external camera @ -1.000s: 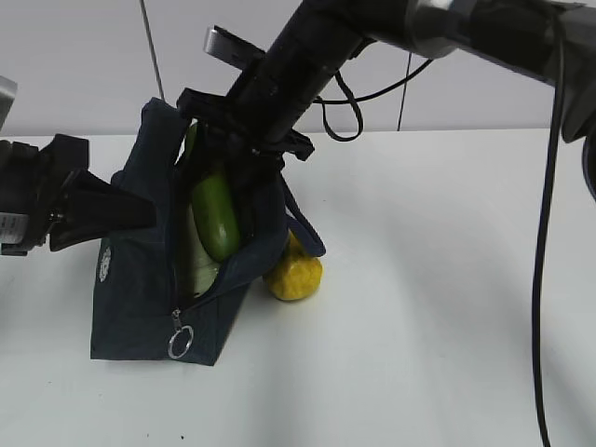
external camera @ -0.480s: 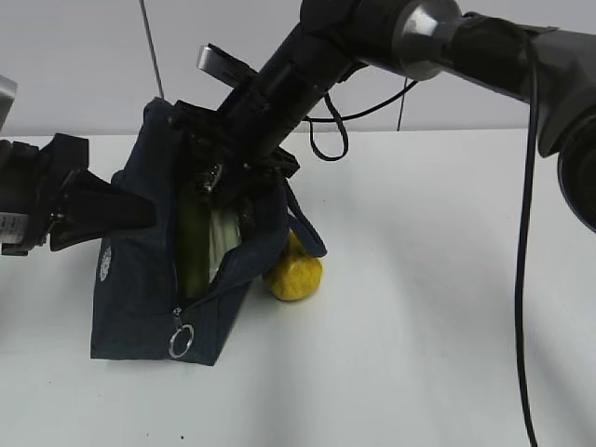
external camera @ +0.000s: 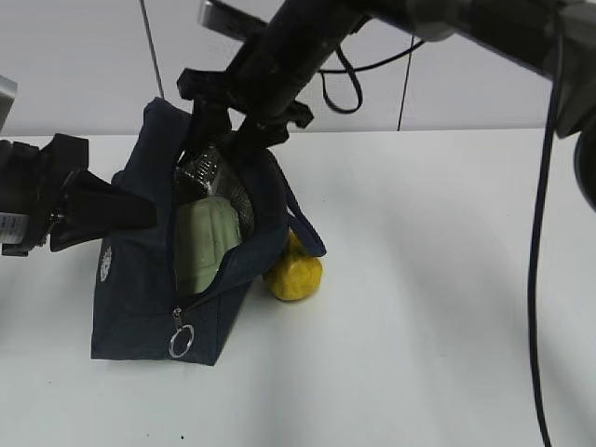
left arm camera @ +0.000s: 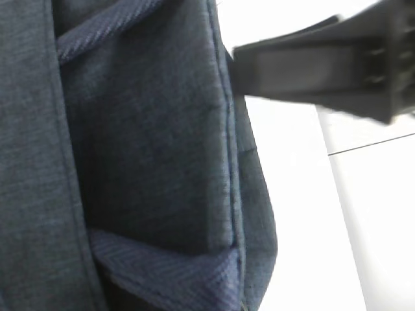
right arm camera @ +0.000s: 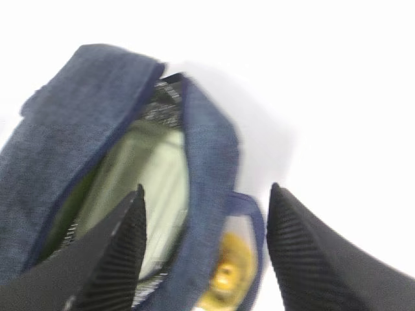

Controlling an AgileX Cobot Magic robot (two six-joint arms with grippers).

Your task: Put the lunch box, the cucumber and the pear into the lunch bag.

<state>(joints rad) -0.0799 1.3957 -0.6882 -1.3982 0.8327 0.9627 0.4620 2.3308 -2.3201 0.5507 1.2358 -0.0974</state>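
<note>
Two black fingers of the right gripper (right arm camera: 206, 249) stand spread and empty above the lunch bag (external camera: 140, 279) at centre left, the lunch box (external camera: 207, 244) showing below them in its mouth, the pear (external camera: 296, 272) outside against its right side, the left gripper (external camera: 130, 212) clenched on the bag's left wall.

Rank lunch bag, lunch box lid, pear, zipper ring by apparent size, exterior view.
1. lunch bag
2. lunch box lid, only partly showing in the bag's opening
3. pear, partly hidden behind the bag
4. zipper ring
</note>
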